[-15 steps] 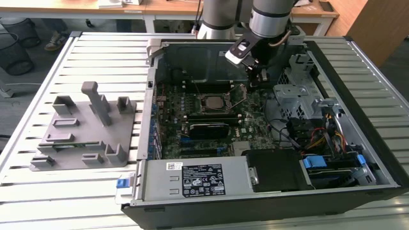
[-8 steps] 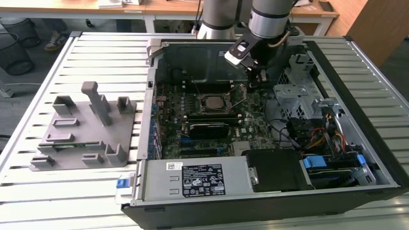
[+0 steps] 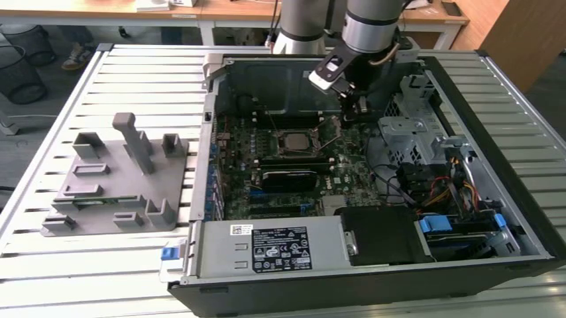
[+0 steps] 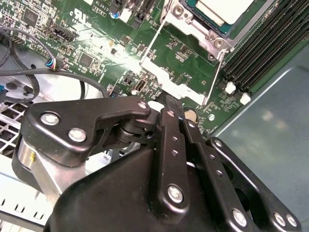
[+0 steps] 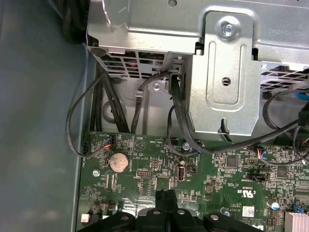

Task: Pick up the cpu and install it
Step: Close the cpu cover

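In the exterior view the cpu (image 3: 296,141) lies flat in its socket (image 3: 276,140) on the motherboard (image 3: 349,165), inside the open case (image 3: 354,291) on the slatted table (image 3: 142,79). The gripper (image 3: 351,116) hangs low over the board at two o'clock of the cpu, apart from it. In both wrist views its jaws are together with nothing between them (image 4: 170,102) (image 5: 165,195). The grey fixture (image 3: 115,179) stands at nine o'clock of the case, and the power supply (image 3: 270,248) at six o'clock of the cpu.
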You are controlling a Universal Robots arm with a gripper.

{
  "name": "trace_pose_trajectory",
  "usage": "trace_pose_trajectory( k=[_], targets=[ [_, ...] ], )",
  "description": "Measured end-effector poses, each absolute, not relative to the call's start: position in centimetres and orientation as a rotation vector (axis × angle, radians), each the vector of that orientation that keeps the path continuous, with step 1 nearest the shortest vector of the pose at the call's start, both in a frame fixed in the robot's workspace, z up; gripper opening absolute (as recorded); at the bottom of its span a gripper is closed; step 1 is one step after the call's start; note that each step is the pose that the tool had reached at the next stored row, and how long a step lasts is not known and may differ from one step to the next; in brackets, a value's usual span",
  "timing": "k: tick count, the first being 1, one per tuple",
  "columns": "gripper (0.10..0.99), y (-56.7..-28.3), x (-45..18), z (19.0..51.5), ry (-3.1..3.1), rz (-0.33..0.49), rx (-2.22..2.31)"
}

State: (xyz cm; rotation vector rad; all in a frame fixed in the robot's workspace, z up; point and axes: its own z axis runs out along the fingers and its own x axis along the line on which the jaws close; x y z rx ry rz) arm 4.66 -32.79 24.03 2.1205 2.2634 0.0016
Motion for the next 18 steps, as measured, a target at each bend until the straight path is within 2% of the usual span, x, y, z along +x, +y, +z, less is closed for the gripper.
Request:
trace_pose_trajectory(
  k=[18],
  targets=[
    [0.106, -32.8, 3.5, 24.5, 2.267, 0.004, 2.124]
  ],
)
